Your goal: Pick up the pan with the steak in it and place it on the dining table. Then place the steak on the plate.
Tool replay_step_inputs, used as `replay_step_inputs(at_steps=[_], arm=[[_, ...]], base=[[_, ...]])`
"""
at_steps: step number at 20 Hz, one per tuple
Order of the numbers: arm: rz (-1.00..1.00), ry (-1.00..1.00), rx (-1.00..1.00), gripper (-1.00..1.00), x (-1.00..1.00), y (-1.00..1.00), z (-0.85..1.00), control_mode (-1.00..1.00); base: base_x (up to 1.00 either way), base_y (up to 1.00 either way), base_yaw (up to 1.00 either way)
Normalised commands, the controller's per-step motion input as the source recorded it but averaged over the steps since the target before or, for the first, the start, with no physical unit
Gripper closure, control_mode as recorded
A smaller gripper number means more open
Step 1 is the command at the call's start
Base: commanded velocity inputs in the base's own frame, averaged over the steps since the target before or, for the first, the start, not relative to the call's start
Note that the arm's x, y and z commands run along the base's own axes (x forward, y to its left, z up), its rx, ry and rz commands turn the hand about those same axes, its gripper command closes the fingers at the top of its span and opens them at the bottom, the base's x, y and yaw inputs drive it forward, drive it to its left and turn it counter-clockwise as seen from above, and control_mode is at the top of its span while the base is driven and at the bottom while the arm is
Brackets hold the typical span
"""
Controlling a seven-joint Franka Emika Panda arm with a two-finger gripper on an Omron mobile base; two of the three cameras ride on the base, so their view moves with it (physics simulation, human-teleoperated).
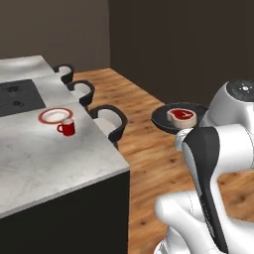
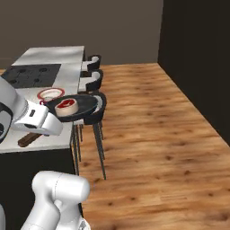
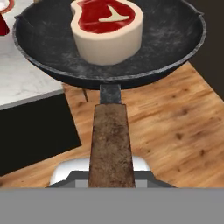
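Observation:
The black pan (image 1: pixel 163 118) hangs in the air beside the dining table (image 1: pixel 49 158), higher than its marble top and over the stool side. The steak (image 1: pixel 182 115) lies in it, red with a tan rim. My gripper (image 2: pixel 48 123) is shut on the brown wooden handle (image 3: pixel 109 144), whose end (image 2: pixel 28 139) sticks out behind the hand. In the hand view the pan (image 3: pixel 48 48) and steak (image 3: pixel 107 30) sit just ahead, the pan's left part over the marble (image 3: pixel 26 83). The red-rimmed white plate (image 1: pixel 55 115) lies on the table, left of the pan.
A red cup (image 1: pixel 67 128) stands on the marble right beside the plate. Three black stools (image 1: pixel 106 119) line the table's right side under the pan's path. A dark cooktop (image 1: pixel 17 96) is set into the top farther back. Wooden floor stretches to the right.

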Motion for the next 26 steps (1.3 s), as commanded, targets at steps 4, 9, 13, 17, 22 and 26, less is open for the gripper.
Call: replay_step_inputs(at_steps=[4,9,13,17,22,26], arm=[[0.0,0.0,0.0,1.0,0.0,0.0,0.0,1.0],[0.0,0.0,0.0,1.0,0.0,0.0,0.0,1.0],[0.0,0.0,0.0,1.0,0.0,0.0,0.0,1.0],[0.0,0.0,0.0,1.0,0.0,0.0,0.0,1.0],[0.0,0.0,0.0,1.0,0.0,0.0,0.0,1.0],[0.0,0.0,0.0,1.0,0.0,0.0,0.0,1.0]], base=[[0.0,0.0,0.49],[0.0,-0.02,0.12],[0.05,-0.4,0.01],[0.12,-0.94,0.01],[0.14,-0.99,0.0],[0.24,-0.95,0.0]])
